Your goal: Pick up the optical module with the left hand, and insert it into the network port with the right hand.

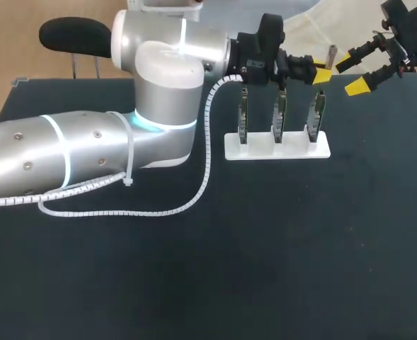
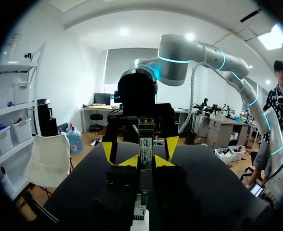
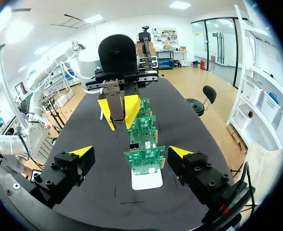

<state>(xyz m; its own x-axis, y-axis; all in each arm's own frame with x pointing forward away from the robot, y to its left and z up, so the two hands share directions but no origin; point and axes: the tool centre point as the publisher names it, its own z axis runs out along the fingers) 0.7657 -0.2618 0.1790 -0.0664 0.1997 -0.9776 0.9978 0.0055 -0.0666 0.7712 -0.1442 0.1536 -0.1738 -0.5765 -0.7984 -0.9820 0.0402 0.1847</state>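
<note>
Optical module (image 2: 146, 143) tight in left gripper (image 2: 146, 161)

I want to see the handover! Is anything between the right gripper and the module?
Nothing visible. The module, in the left gripper, faces the open right gripper across empty air; the circuit boards stand lower.

Bright, even overhead light

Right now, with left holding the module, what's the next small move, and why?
Probably ease the right gripper forward around the optical module and close. It's open and facing the left gripper, which grips the module upright beyond the boards.
</note>
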